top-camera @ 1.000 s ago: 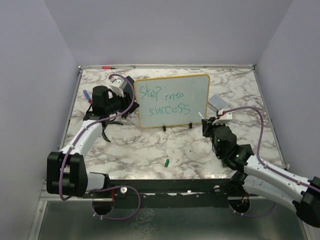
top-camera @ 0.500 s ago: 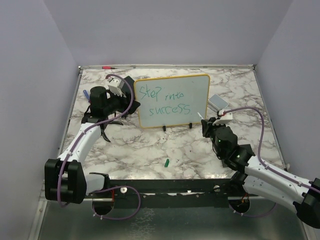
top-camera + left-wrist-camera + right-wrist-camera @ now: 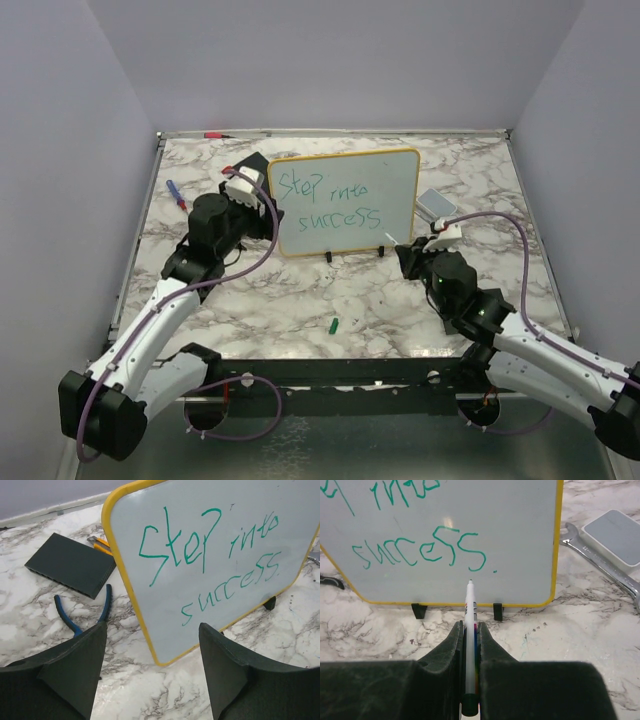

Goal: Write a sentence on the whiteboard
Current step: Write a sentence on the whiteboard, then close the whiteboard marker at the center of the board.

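Right wrist view: our right tool (image 3: 469, 626) grips the marker (image 3: 469, 605) just short of the whiteboard (image 3: 520, 530) at twelve o'clock, left tool (image 3: 152, 645) gaping empty; the sentence (image 3: 420, 550) looks complete, so we should back away.

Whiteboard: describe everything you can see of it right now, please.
The small rectangular white whiteboard with a rounded yellow-orange frame stands nearly upright, tilted slightly back, on two small black feet on the marbled table. Green handwriting in two lines reads "Step into success." The open left gripper faces its left edge without touching; the white marker in the right gripper points at its lower right part.
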`<action>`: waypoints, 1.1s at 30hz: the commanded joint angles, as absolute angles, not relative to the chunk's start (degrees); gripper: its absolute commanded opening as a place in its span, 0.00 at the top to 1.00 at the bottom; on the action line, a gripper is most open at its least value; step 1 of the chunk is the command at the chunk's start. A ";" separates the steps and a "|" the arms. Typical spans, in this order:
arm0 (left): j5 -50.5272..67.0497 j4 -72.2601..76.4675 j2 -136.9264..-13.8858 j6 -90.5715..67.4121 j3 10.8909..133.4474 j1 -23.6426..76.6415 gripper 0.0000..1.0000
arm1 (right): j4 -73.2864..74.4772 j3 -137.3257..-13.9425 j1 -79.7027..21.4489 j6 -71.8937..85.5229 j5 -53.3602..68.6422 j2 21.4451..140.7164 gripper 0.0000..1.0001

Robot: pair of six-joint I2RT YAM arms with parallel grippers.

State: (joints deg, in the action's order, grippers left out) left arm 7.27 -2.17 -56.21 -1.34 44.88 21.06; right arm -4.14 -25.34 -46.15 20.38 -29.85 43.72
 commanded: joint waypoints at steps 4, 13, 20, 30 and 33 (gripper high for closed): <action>1.92 -10.85 -48.43 -15.88 41.94 30.03 0.28 | 6.90 -27.31 -46.05 25.36 -22.30 40.95 0.99; -5.29 -11.60 -49.27 -30.94 33.22 51.94 0.32 | 11.19 -24.39 -46.05 28.42 -16.07 36.54 0.99; -8.71 -10.89 -57.59 -34.67 31.90 64.88 0.34 | 11.84 -23.37 -45.01 29.93 -7.38 36.50 0.99; -6.25 -7.26 -61.80 -35.80 28.58 68.03 0.34 | 10.98 -23.26 -28.49 31.06 19.37 37.47 0.99; -5.14 -4.77 -62.60 -36.65 27.82 68.02 0.34 | 9.42 -23.18 -24.52 31.71 25.36 38.70 0.99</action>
State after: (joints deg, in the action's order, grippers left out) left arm -5.72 -8.84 -61.54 -34.85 29.06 67.75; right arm 10.50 -23.92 -28.77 30.63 11.14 37.47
